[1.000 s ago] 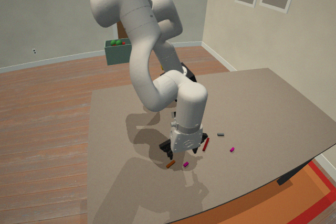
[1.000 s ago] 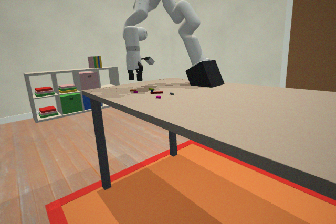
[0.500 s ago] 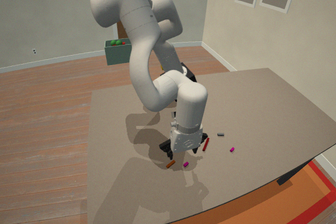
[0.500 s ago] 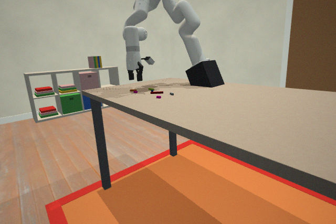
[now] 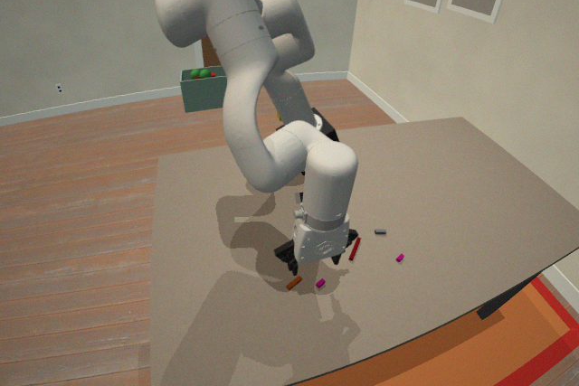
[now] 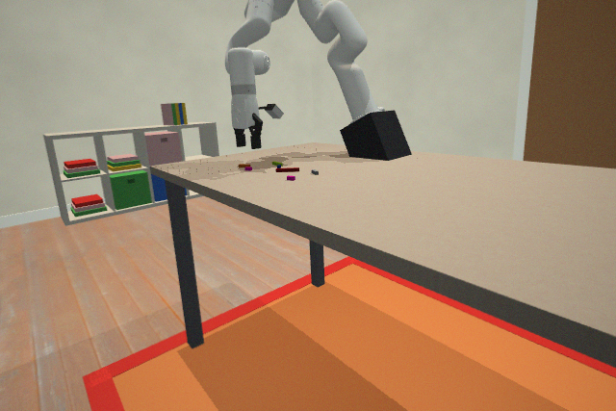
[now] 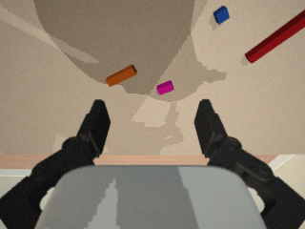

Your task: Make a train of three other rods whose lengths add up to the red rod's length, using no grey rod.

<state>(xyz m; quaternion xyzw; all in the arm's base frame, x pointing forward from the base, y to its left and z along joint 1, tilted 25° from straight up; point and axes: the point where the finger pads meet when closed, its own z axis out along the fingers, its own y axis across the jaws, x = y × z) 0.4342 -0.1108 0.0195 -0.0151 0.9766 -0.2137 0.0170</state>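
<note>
My gripper [image 5: 315, 266] is open and empty and hovers above the table; it also shows in the wrist view [image 7: 153, 109] and the side view [image 6: 247, 141]. Just ahead of the fingers lie an orange rod [image 7: 121, 74] and a short magenta rod [image 7: 165, 87], both flat, with a small gap between them. They also show in the top view, the orange rod [image 5: 293, 282] left of the magenta rod [image 5: 320, 283]. A blue rod [image 7: 220, 14] lies farther on. The red rod [image 5: 355, 249] lies flat to the right of the gripper, as the wrist view [image 7: 276, 36] also shows.
A second magenta rod [image 5: 400, 258] and a grey rod [image 5: 380, 231] lie to the right of the red rod. A lime rod [image 6: 276, 163] shows behind the red rod in the side view. The black robot base [image 6: 375, 135] stands at the back. The table's front edge is near.
</note>
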